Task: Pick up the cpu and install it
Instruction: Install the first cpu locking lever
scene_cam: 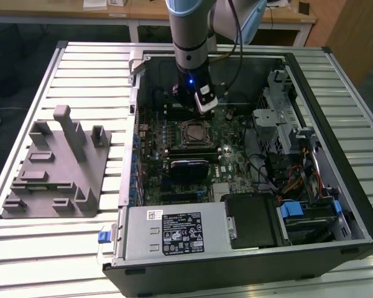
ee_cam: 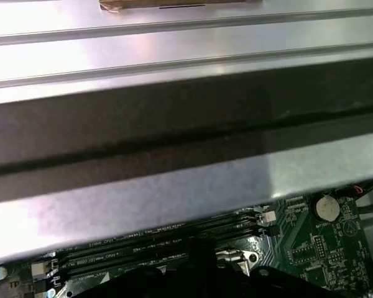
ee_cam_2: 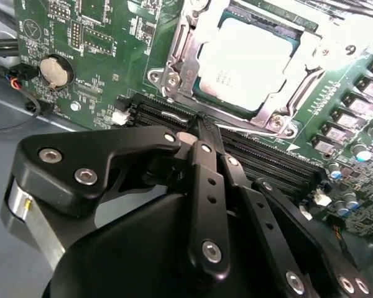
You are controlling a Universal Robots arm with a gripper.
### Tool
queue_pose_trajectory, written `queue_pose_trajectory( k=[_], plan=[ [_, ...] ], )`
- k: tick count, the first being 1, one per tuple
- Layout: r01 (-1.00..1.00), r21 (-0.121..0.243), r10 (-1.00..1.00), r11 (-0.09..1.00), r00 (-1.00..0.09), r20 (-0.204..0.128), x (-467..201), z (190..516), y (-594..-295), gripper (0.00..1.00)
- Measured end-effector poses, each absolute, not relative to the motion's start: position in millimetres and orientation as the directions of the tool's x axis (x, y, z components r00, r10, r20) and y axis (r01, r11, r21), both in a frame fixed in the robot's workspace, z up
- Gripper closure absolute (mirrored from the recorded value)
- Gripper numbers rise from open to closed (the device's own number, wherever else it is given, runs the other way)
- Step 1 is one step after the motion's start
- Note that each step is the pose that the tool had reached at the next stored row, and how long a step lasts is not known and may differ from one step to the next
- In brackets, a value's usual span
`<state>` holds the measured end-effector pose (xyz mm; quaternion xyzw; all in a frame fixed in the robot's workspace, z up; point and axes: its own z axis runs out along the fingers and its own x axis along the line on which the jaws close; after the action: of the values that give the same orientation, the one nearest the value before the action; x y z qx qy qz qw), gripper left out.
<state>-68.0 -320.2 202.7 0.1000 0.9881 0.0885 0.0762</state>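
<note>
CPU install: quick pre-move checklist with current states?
1. cpu lying inside the socket frame: ok.
2. cpu flat and fully seated: cannot tell.
3. gripper off the cpu, beside the socket over the memory slots: ok.
4. Gripper fingers carry nothing: ok, they meet at the tips.
5. Socket frame latched: cannot tell.
6. Arm inside the computer case, apart from its walls: ok in the exterior view.

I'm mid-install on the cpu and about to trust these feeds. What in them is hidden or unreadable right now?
- Socket latch: the cpu sits in the socket in the second wrist view, but whether the frame is locked cannot be told.
- Gripper: not hidden, the jaws are shut in the second wrist view.
- First wrist view: the case wall blocks most of the motherboard.
</note>
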Motion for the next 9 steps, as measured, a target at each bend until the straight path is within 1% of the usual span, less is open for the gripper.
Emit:
queue_pose_trajectory(
  k=[4, 9],
  plan=[
    [0.244, 0.19, 0.271, 0.951, -0.953, -0.133, -68.2, 202.0, -320.2, 0.89],
    [0.26, 0.19, 0.288, 0.947, -0.948, -0.133, -70.8, 201.6, -317.7, 0.89]
  ],
)
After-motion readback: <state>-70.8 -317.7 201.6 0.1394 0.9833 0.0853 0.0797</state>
